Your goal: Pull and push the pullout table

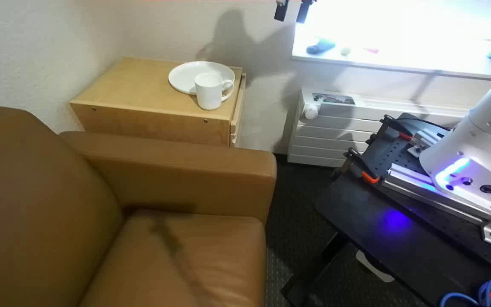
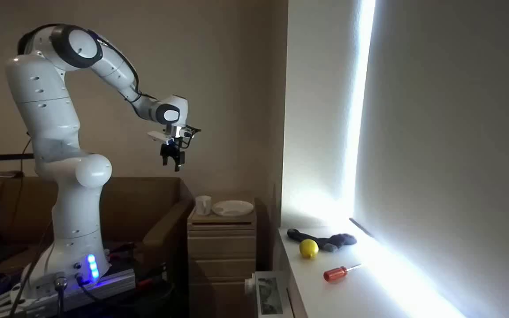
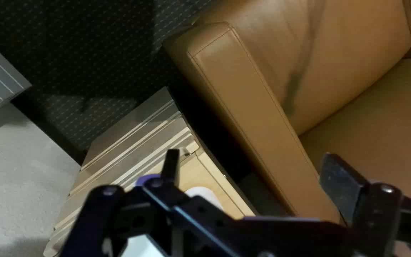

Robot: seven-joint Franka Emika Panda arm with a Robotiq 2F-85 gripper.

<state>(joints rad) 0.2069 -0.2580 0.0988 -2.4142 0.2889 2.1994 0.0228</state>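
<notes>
In an exterior view the pullout table [image 2: 222,227] sits just under the cabinet's [image 2: 222,248] top slab [image 2: 222,218], front edge facing me, visible length running level side to side. My gripper [image 1: 290,18] hangs released, jaws spread apart.

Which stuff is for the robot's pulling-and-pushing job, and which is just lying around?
For the job:
pullout table, just under the cabinet top
gripper, open

Just lying around:
white mug
white plate
red screwdriver
lemon-like yellow thing
</notes>
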